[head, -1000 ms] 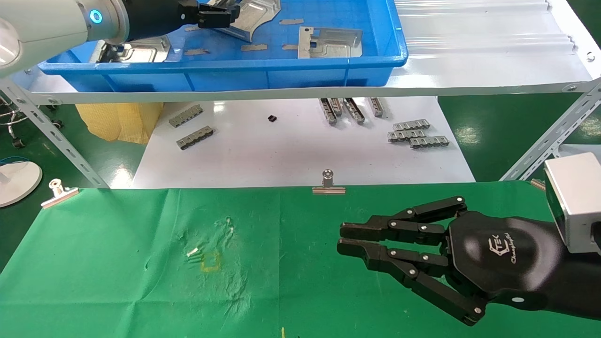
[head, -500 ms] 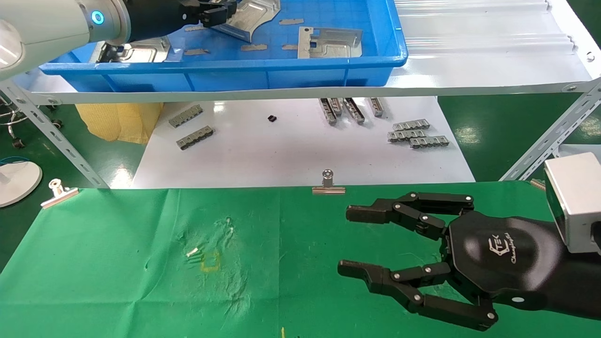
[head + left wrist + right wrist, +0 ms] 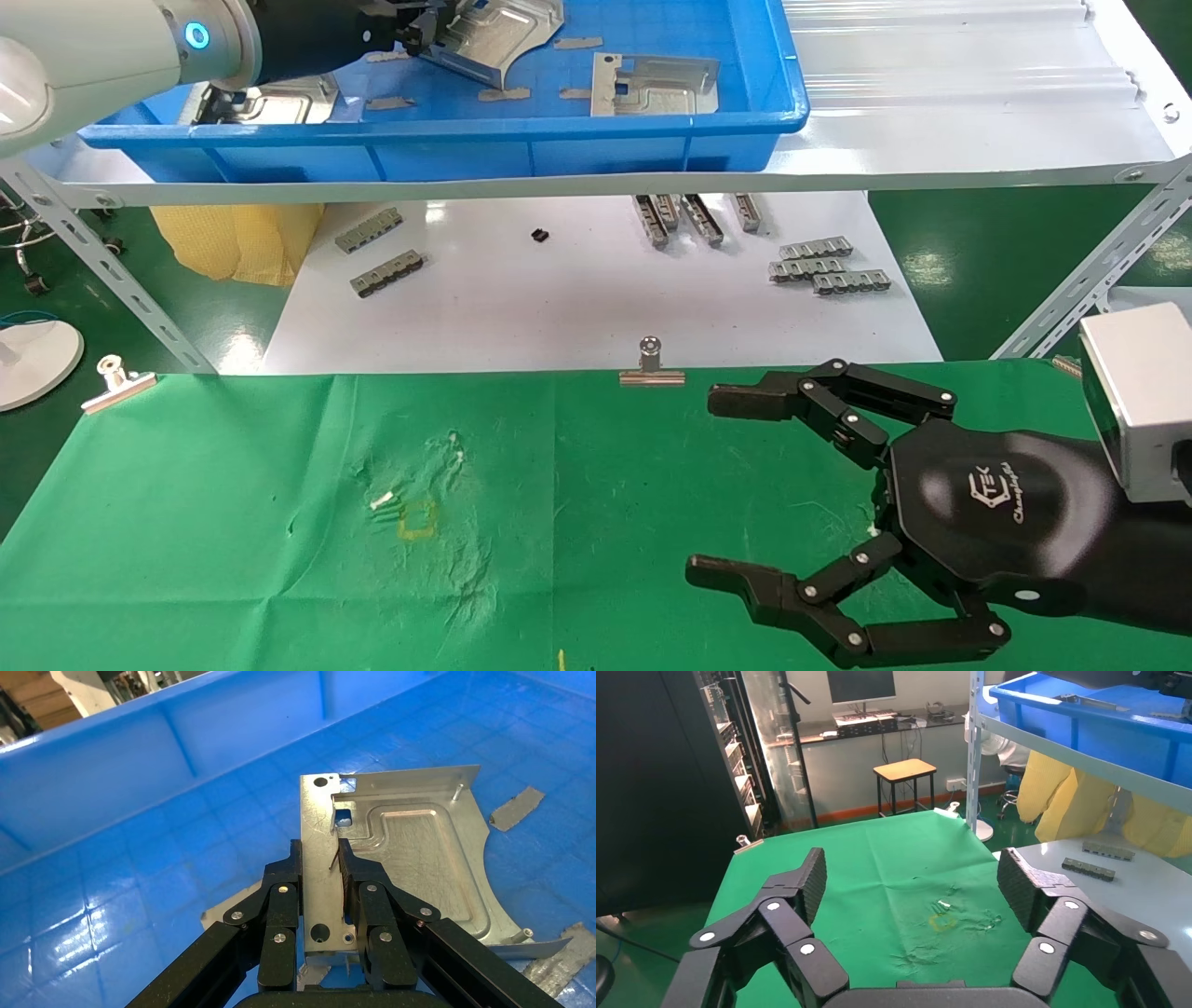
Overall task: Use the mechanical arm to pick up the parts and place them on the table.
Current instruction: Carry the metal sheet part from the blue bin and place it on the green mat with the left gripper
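Observation:
My left gripper (image 3: 424, 28) reaches into the blue tray (image 3: 447, 130) on the upper shelf. In the left wrist view this gripper (image 3: 320, 859) is shut on the narrow edge strip of a silvery stamped part (image 3: 415, 846), tilted off the tray floor. In the head view that part (image 3: 503, 33) is at the top edge. Two more parts lie in the tray, one right (image 3: 656, 84) and one left (image 3: 275, 101). My right gripper (image 3: 710, 485) hovers wide open over the right side of the green table (image 3: 233, 522), holding nothing; the right wrist view shows bare cloth between its fingertips (image 3: 912, 874).
Small grey strips (image 3: 829, 264) lie on the white board (image 3: 577, 308) below the shelf. Binder clips (image 3: 652, 365) (image 3: 116, 380) pin the cloth's far edge. A yellow mark (image 3: 417, 519) sits left of centre on the cloth. Angled shelf legs (image 3: 1071, 289) stand at both sides.
My right gripper's fingers have spread from nearly shut to wide open. The left gripper has moved forward slightly and closed on the part, shifting it a little.

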Controlling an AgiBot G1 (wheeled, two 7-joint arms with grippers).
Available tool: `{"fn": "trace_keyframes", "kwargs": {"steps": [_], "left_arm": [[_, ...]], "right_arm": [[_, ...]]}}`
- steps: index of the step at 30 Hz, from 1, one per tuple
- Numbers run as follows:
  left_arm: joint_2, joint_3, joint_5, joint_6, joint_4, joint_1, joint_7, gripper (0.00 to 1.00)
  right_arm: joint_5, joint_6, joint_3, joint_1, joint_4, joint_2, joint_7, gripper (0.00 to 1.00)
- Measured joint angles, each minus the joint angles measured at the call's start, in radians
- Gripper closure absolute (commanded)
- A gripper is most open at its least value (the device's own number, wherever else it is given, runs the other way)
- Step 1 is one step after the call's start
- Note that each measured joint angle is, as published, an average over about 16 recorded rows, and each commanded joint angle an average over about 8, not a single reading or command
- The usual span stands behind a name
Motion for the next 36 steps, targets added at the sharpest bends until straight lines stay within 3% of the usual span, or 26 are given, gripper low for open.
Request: {"fn": "trace_keyframes", "kwargs": {"steps": [7,27,36], "left_arm": [[-0.046,-0.02,-0.034,0.13,-0.034,-0.019,0.043,1.0],[-0.299,-0.093,-0.173,0.755,-0.09,0.002,0.249,1.0],[-0.422,-0.041,-0.268,0.883,-0.302,0.106,0.244,1.0]], "right_arm": [[0.0,0.0,0.0,0.0,0.0,0.0,0.0,0.0],[0.0,0.0,0.0,0.0,0.0,0.0,0.0,0.0],[0.0,0.0,0.0,0.0,0.0,0.0,0.0,0.0]]}}
